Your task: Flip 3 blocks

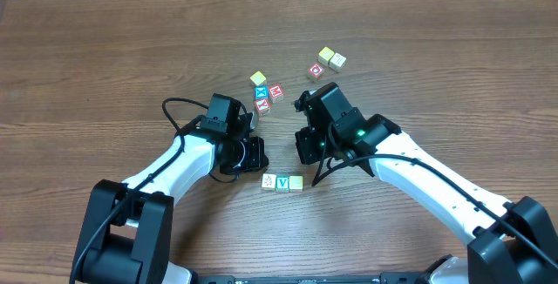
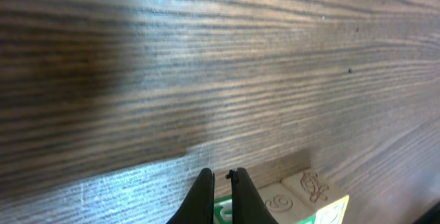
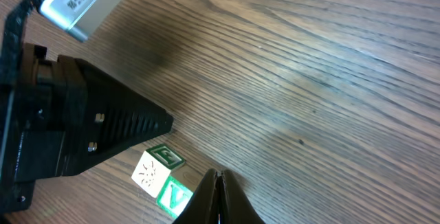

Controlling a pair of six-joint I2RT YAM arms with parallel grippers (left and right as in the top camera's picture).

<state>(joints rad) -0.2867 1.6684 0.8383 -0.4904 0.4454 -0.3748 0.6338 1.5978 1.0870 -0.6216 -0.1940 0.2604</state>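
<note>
Handling blocks (image 1: 282,182): light, stiff wood, probably slick; pinch opposite side faces.
Left end effector (image 2: 220,186): jaws together, empty; blocks just beside its tips.
Right end effector (image 3: 218,186): jaws together, empty; blocks just left.

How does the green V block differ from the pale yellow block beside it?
The green V block shows a white letter on a green top; the pale yellow block shows a plain top. The green V block sits mid-row with a neighbour on each side; the pale yellow block ends the row. Both are small cubes resting flat on the table.
</note>
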